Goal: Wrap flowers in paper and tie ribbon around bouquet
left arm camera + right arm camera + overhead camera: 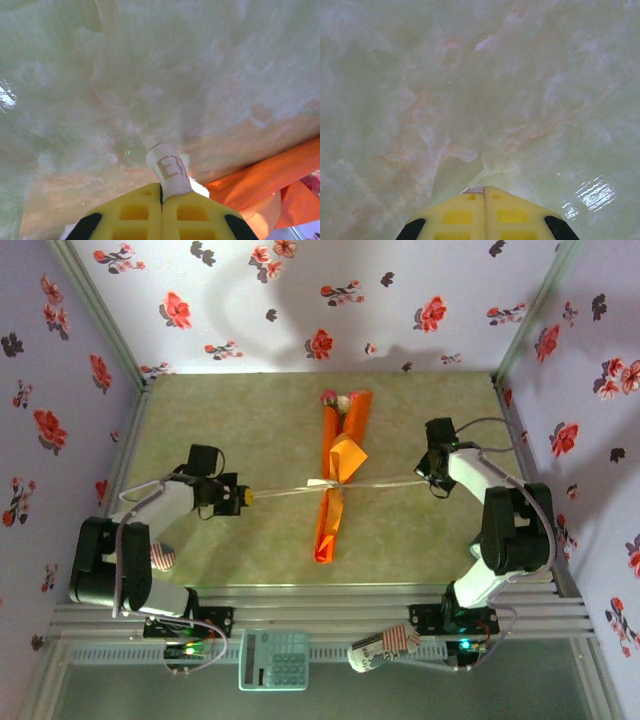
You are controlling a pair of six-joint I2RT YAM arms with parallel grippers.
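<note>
Left gripper [161, 189] clamps the ribbon [168, 169]; right gripper [484, 190], clenched, seemingly pinches its end.

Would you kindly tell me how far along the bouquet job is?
Wrapping looks done: the flowers sit inside the orange paper cone. In hand: the ribbon crosses its middle, each end pinched by the left gripper and right gripper, drawn taut sideways. Left: finishing the knot, which is too small to judge, and letting go.

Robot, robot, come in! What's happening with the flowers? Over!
Left tool shut on one ribbon end, right tool shut on the other. Ribbon taut across the bouquet middle. Nothing seen blocking. Over.
</note>
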